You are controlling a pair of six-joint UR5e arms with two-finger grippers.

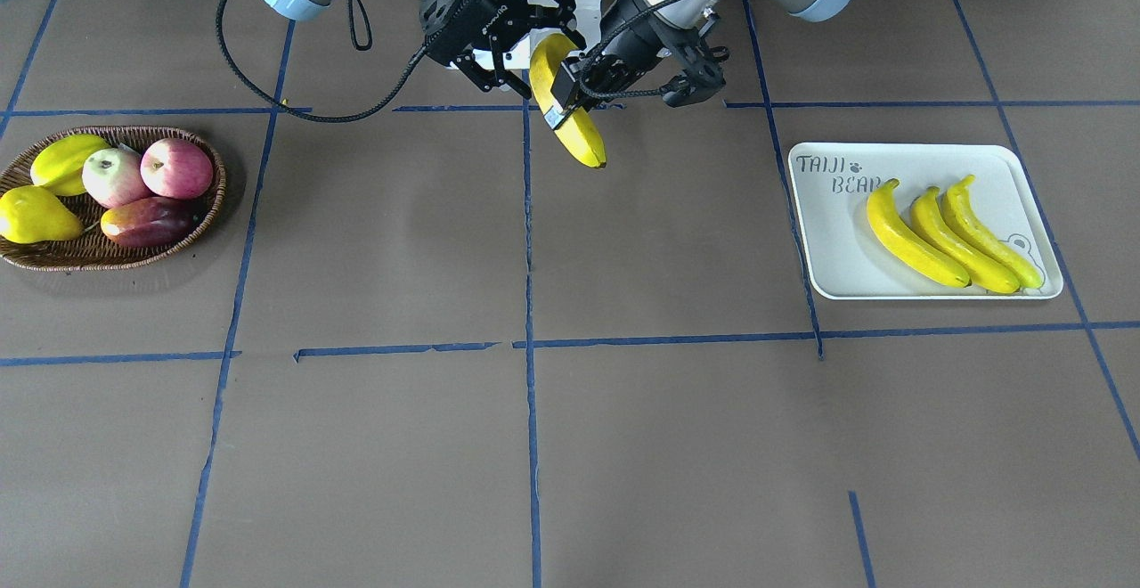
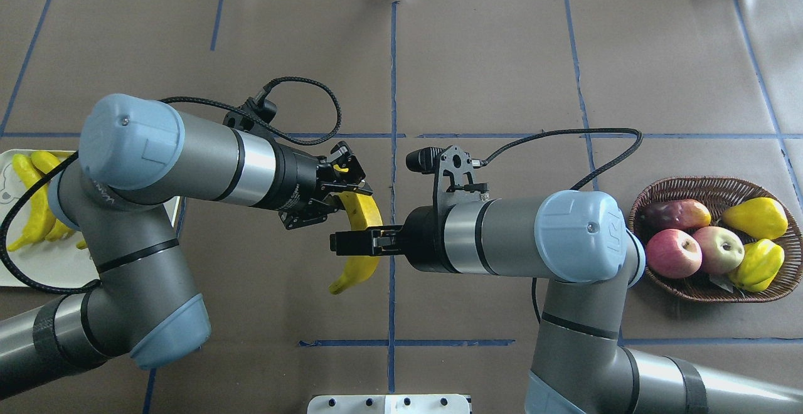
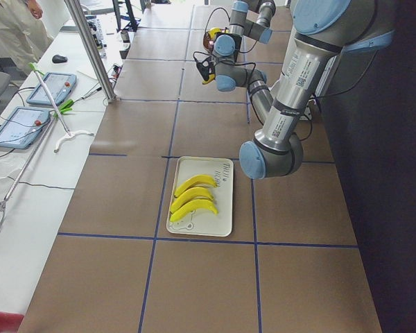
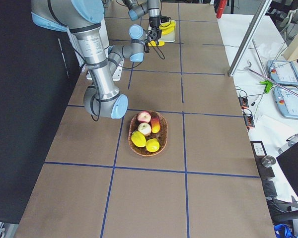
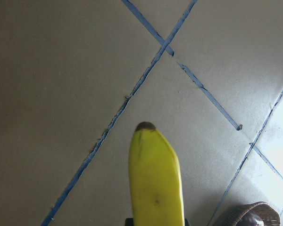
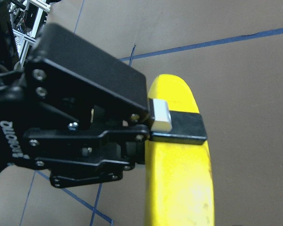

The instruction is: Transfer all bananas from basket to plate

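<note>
One yellow banana [image 1: 586, 138] hangs tilted above the table's middle, between both grippers. My left gripper [image 1: 567, 89] is shut on it near its upper end; one of its fingers [image 6: 186, 127] lies flat across the banana [image 6: 179, 188]. My right gripper [image 2: 354, 243] is open around the banana [image 2: 352, 270] at mid-length, seen edge-on from overhead. The left wrist view shows the free dark tip of the banana [image 5: 155, 179]. Three bananas [image 1: 944, 232] lie on the white plate [image 1: 828, 249]. The wicker basket [image 1: 216, 185] shows no banana.
The basket holds a yellow pear [image 1: 36, 216], a yellow-green mango-like fruit [image 1: 64, 160], two apples [image 1: 142, 169] and a dark red fruit [image 1: 147, 221]. Blue tape lines cross the brown table. The plate [image 2: 37, 270] lies under my left arm's elbow.
</note>
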